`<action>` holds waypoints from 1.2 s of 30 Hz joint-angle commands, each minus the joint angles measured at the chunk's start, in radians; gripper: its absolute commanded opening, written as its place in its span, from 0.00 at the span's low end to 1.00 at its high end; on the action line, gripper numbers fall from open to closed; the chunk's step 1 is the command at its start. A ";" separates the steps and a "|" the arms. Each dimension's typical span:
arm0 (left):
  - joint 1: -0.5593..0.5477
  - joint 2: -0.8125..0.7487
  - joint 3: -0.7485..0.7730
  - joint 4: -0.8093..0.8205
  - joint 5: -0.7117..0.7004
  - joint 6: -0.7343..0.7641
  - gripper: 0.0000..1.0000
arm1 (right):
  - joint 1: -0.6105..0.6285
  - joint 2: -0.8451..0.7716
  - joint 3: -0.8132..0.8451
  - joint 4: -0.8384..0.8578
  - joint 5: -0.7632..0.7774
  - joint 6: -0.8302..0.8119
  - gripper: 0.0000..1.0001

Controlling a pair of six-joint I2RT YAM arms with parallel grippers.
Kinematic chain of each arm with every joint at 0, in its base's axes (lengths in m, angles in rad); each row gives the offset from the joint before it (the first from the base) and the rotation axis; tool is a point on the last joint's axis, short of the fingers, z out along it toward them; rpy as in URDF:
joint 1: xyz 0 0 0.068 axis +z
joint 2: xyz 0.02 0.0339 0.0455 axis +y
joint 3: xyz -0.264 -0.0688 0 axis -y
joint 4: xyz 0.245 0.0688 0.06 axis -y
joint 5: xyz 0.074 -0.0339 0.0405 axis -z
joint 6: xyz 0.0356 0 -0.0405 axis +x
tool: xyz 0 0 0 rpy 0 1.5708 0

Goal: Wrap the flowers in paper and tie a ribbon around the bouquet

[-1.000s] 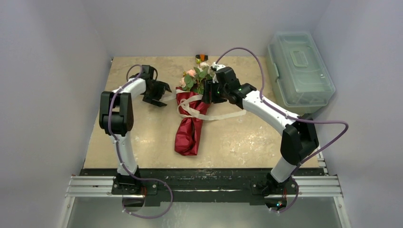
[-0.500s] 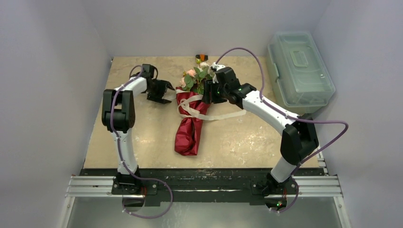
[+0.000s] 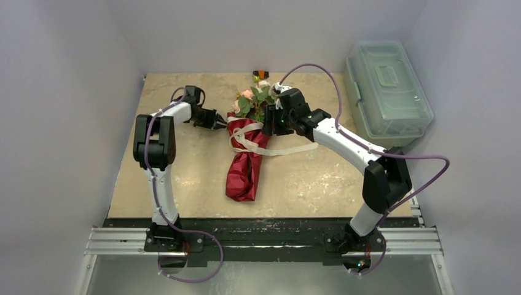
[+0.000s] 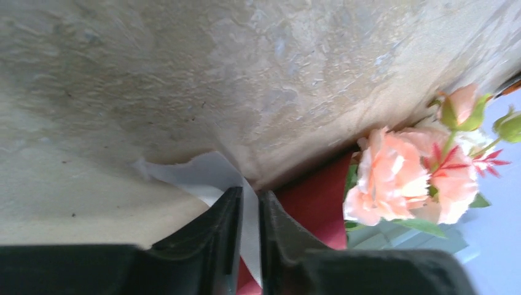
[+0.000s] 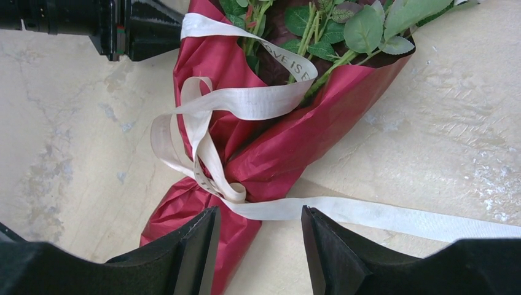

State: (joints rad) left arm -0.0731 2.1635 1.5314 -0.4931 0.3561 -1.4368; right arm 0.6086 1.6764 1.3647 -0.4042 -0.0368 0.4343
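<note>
While the bouquet (image 3: pixel 244 169) is lying mid-tabletop (image 3: pixel 307 178), blooms pointing to 12 o'clock, I am closing the left pincer (image 4: pixel 250 198) on the ribbon (image 5: pixel 246 101) end at its 10 o'clock, probably for cinching the loose knot. The right pincer (image 5: pixel 259 213) is hovering over the knot, jaws apart, gripping nothing.

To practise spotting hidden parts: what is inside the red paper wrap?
Green stems and leaves enter the paper at its open top; their lower lengths are covered, unseen.
</note>
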 commanded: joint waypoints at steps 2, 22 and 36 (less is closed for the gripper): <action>-0.001 -0.030 -0.062 0.106 0.019 -0.028 0.01 | 0.000 -0.029 -0.014 0.015 0.028 0.017 0.59; -0.001 -0.142 -0.020 -0.022 -0.075 -0.007 0.56 | 0.002 -0.097 -0.055 0.015 0.056 0.031 0.59; -0.018 -0.062 -0.049 0.021 0.028 -0.154 0.59 | 0.002 -0.125 -0.084 0.004 0.041 0.016 0.59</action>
State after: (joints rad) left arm -0.0757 2.0670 1.4731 -0.4740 0.3412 -1.5364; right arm 0.6086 1.5970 1.2942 -0.4053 0.0078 0.4526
